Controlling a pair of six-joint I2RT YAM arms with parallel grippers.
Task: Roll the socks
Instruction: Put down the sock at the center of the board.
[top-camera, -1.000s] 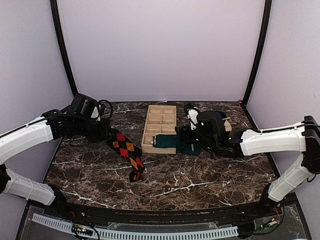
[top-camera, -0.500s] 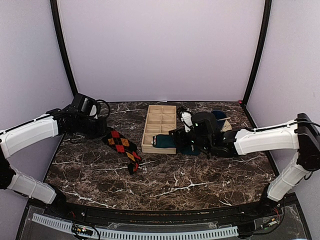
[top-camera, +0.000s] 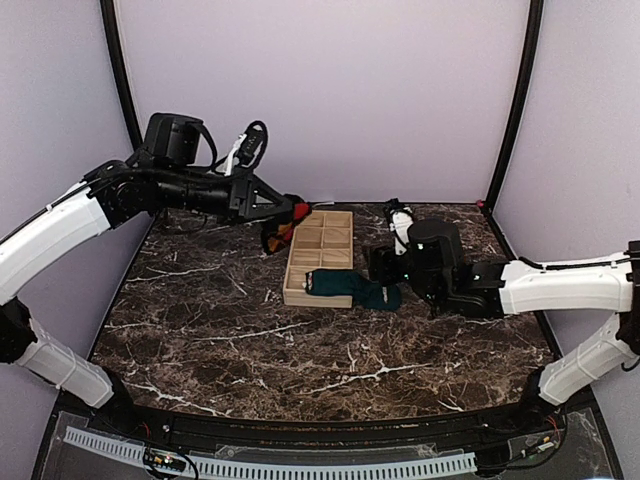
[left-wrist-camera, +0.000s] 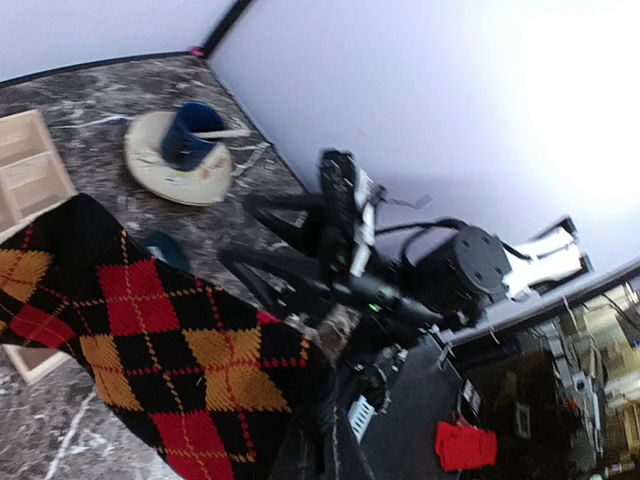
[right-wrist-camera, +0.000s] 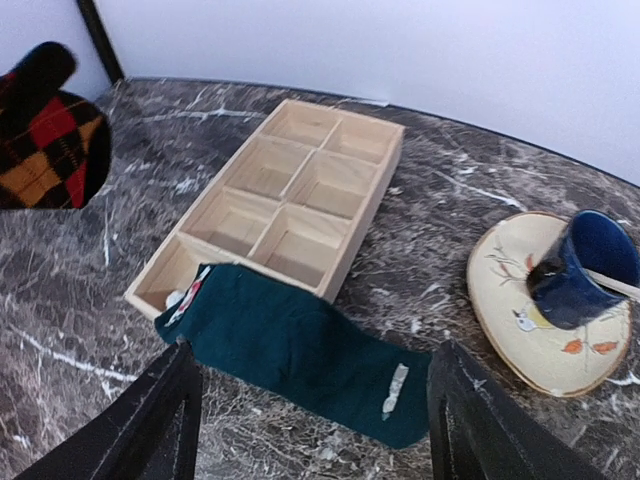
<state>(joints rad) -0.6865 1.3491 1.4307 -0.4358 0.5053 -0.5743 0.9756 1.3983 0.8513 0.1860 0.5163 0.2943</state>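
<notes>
Left fingers (top-camera: 278, 204) seemingly clamp argyle sock (left-wrist-camera: 150, 350) aloft; right fingers (right-wrist-camera: 160, 420) spread by teal sock (right-wrist-camera: 300, 350) overlapping tray (right-wrist-camera: 366, 218)

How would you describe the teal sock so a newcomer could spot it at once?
On the dark marble table stands a pale wooden compartment tray. The teal sock lies across its near end, partly on the marble. It is plain dark green and lying flat, unlike the argyle sock held aloft by the left gripper.
</notes>
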